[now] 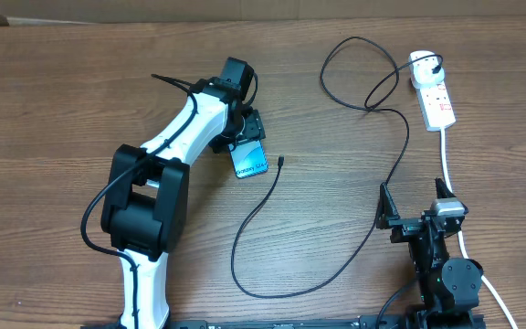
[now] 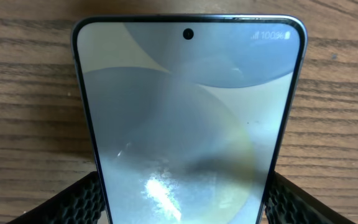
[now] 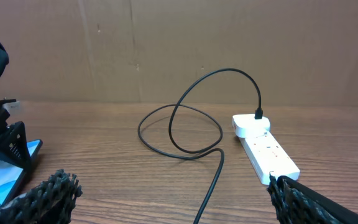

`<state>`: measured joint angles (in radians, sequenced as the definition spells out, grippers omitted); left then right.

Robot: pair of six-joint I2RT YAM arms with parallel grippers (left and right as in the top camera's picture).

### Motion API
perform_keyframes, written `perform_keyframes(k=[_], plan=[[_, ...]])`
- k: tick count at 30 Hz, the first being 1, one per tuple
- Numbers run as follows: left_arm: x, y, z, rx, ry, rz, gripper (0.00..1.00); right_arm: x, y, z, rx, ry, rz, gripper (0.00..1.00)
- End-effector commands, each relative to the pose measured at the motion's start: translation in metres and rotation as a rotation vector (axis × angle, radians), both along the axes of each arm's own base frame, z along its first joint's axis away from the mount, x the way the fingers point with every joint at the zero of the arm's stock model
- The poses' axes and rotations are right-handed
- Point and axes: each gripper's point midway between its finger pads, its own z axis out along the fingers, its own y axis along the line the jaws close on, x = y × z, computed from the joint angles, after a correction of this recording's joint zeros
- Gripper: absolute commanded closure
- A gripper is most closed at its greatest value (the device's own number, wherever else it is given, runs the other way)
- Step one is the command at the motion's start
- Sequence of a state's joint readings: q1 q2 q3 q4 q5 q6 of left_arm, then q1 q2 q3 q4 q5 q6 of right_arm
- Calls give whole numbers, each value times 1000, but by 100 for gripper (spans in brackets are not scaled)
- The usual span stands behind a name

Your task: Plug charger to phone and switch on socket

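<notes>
The phone (image 1: 251, 163) has a light blue screen and dark edges and sits left of the table's centre. My left gripper (image 1: 245, 146) is shut on its long sides. In the left wrist view the phone (image 2: 185, 112) fills the frame with a pad against each edge. The charger (image 1: 254, 219) is a thin black cable. Its connector tip (image 1: 281, 162) lies loose just right of the phone, and its plug (image 1: 427, 62) sits in the white socket (image 1: 436, 96) at the far right. My right gripper (image 1: 414, 196) stands open near the front right, with the cable (image 3: 210, 183) running on the table below its fingers.
A thick white cord (image 1: 450, 164) runs from the socket towards the front, past my right arm. The cable makes a wide loop (image 1: 354, 73) left of the socket and a long bend (image 1: 272, 291) near the front edge. A brown wall (image 3: 166, 50) stands behind the table.
</notes>
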<state>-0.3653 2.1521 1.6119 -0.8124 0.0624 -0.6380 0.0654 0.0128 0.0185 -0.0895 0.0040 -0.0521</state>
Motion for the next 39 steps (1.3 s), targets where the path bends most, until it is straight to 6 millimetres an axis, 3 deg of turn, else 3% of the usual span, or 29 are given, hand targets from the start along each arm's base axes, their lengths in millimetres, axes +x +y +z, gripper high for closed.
perform_keyframes(k=[1,14,20,28,35,39], plan=[[6,-2,23,33,-73,6,27,0,0,-2,-1,-5,0,0],[-4,0,4,158,-107,35,22,0,0,-2,-1,-5,0,0],[-7,9,-6,183,-109,77,9,0,0,-2,-1,-5,0,0],[-4,8,-6,176,-121,79,11,0,0,-2,-1,-5,0,0],[-3,3,-25,146,-92,76,14,0,0,-2,-1,-5,0,0],[0,4,-26,138,-93,82,21,0,0,-2,-1,-5,0,0]])
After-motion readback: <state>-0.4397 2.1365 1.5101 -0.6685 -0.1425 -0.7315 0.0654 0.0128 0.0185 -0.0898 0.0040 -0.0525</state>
